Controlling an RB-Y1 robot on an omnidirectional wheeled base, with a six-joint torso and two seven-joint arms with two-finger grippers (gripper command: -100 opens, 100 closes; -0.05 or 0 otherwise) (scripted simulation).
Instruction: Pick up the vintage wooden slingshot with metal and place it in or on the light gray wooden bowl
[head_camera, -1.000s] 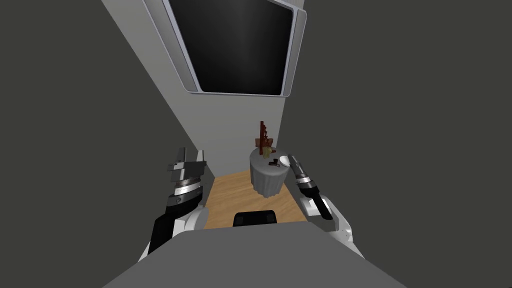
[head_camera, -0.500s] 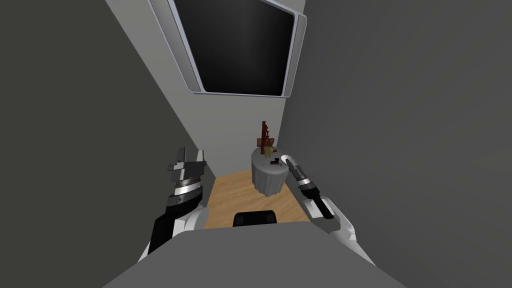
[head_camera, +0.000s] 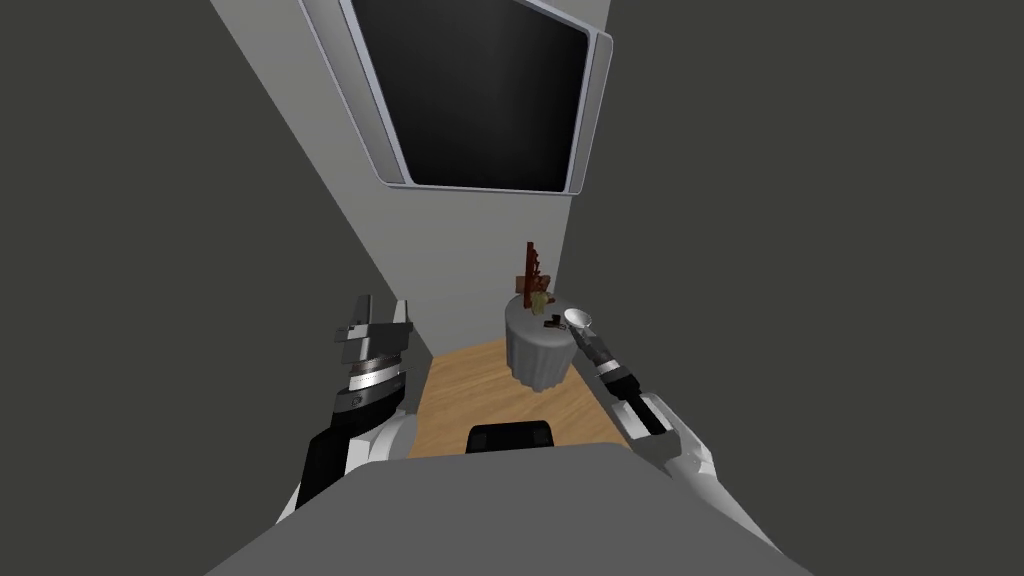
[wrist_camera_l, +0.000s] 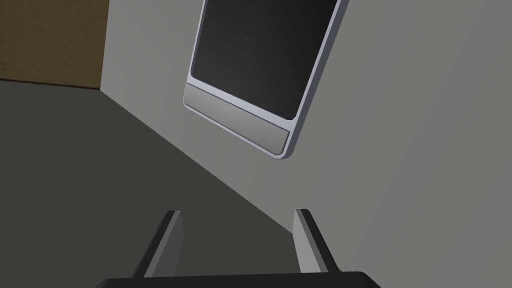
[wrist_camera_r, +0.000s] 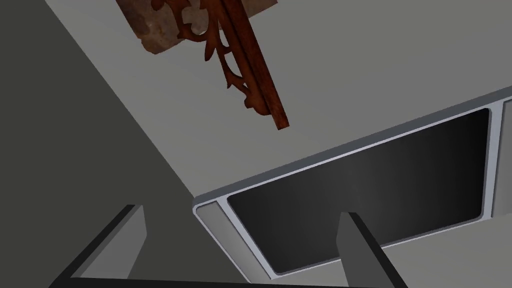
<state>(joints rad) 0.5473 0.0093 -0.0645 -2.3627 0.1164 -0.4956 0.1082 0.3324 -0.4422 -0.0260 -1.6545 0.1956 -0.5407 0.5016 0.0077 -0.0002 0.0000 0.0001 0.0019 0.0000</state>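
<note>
Left jaws, raised at my 11 o'clock, stand wide apart and hold nothing. Right jaws, even wider and empty, hover at the near rim of the round tabletop (head_camera: 520, 318), at 5 o'clock of the pale bowl (head_camera: 577, 319), aimed at the wall. I judge they should tip down and shift toward 10 o'clock to straddle the dark slingshot (head_camera: 550, 323), which lies just at the bowl's 9 o'clock. The bowl looks empty. Beyond stands a carved red-brown ornament (head_camera: 531, 268).

left gripper (wrist_camera_l: 237, 212) and right gripper (wrist_camera_r: 241, 210), fingers apart
</note>
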